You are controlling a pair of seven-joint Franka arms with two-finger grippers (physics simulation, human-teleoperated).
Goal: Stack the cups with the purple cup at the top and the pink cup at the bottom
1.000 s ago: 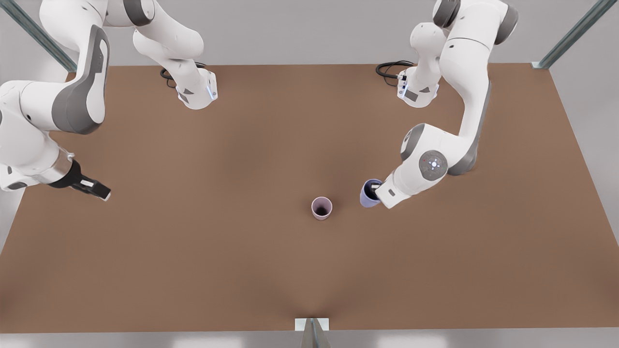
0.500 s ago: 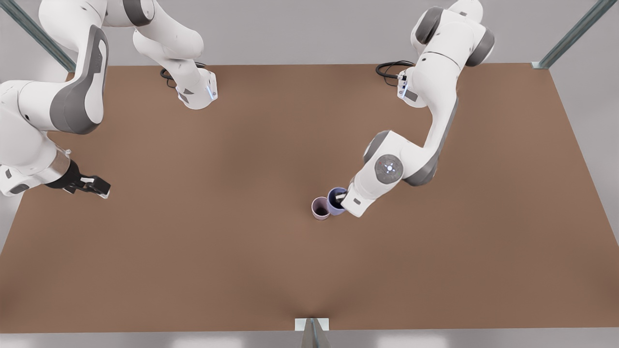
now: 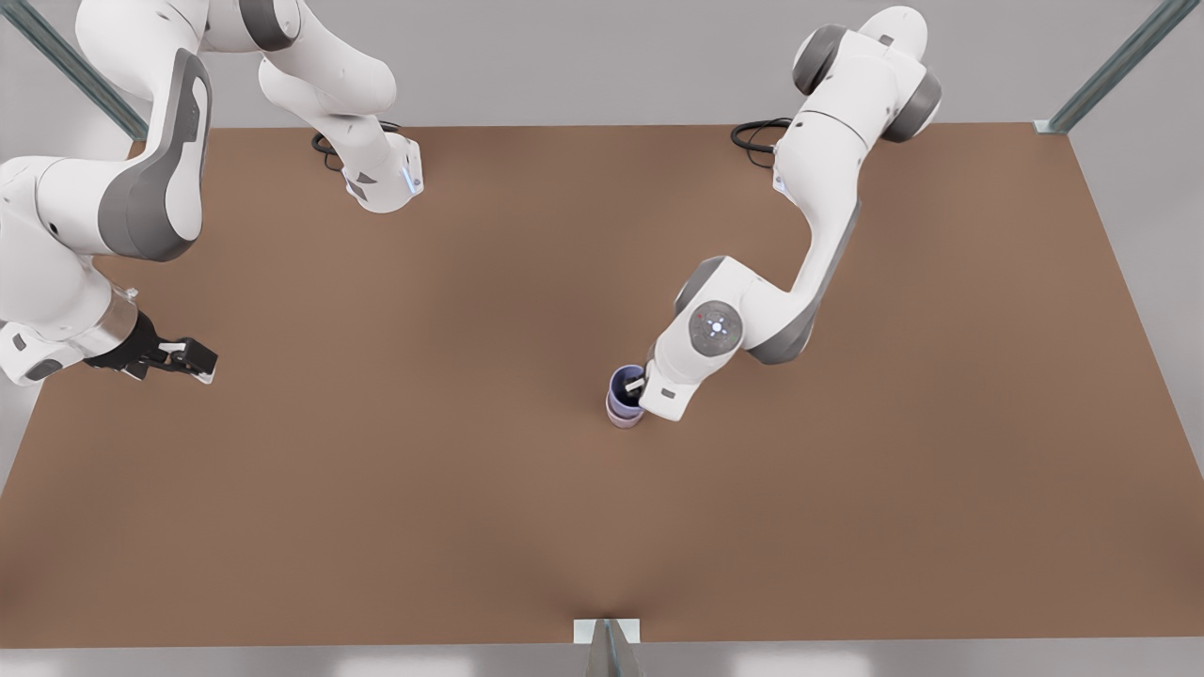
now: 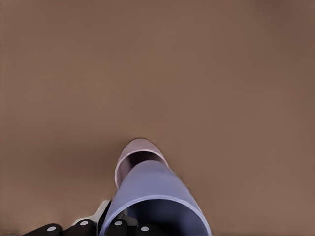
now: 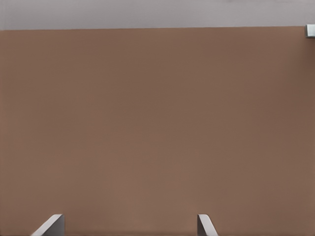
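The pink cup (image 3: pixel 625 418) stands upright on the brown table (image 3: pixel 395 470) near the middle. Only its lower band shows in the front view, and its rim (image 4: pixel 140 151) shows in the left wrist view. The purple cup (image 3: pixel 623 385) (image 4: pixel 153 189) is directly over it, its lower end at the pink cup's mouth. I cannot tell how deep it sits. My left gripper (image 3: pixel 640 386) is shut on the purple cup's rim, on the side toward the front view's right. My right gripper (image 3: pixel 195 363) (image 5: pixel 129 227) waits open above the table near the front view's left edge.
Both arm bases (image 3: pixel 381 179) (image 3: pixel 800 179) and their cables sit at the far edge of the table. A small metal bracket (image 3: pixel 607 632) marks the middle of the near edge. Metal frame posts (image 3: pixel 1110 70) rise at the far corners.
My left gripper has carried the purple cup toward the front view's left, from beside the pink cup to directly over it. The right gripper has only shifted slightly.
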